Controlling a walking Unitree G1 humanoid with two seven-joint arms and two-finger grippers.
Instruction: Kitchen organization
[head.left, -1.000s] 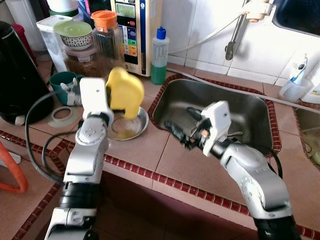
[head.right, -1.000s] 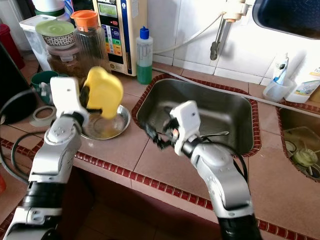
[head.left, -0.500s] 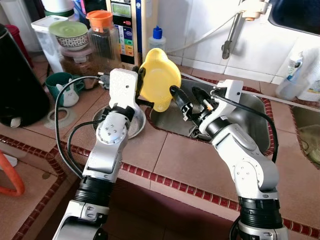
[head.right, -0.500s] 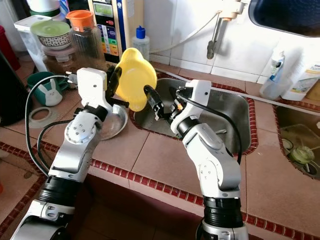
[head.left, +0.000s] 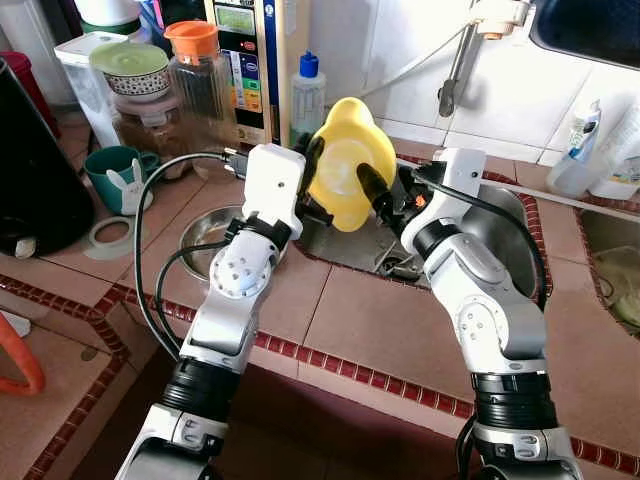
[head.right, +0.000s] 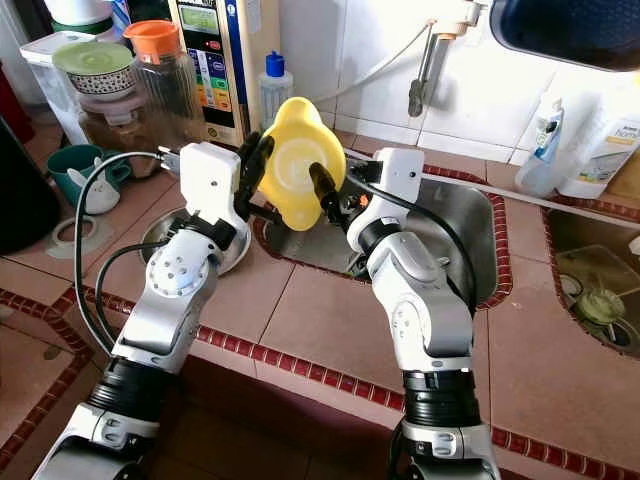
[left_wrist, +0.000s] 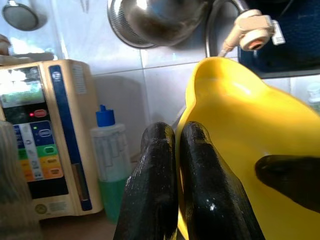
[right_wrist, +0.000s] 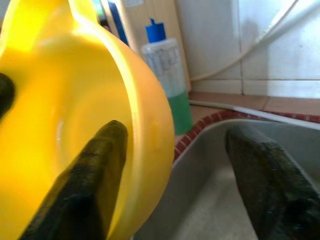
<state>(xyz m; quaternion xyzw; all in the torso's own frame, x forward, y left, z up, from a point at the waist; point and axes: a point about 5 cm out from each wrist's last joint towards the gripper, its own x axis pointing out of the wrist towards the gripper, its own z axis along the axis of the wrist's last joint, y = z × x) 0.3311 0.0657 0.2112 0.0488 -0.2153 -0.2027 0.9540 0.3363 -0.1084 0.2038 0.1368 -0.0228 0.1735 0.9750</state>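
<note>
The tiled bench (head.left: 390, 330) is carrying everything here, spreading below and to both sides of the two claws. Sunk into it, directly beneath the raised claws, the steel sink (head.right: 470, 225) is lying with a tap pipe (head.left: 455, 70) hanging above it. Well off to the left claw's outer side, a black kettle (head.left: 30, 170) is standing, and behind it a beige appliance (head.right: 210, 60) is leaning against the wall tiles.

The yellow bowl (head.left: 348, 175) is being held up on edge over the near corner of the sink, between the two claws. The left claw (left_wrist: 170, 165) is pinching the bowl's rim, its two fingers almost touching. The right claw (right_wrist: 175, 165) is standing wide open, one finger resting inside the bowl and the other well clear over the sink.

Just below the left claw, a steel dish (head.left: 205, 230) is sitting on the bench. Behind the bowl, a green soap bottle (head.left: 306, 95) with a blue cap is standing.
</note>
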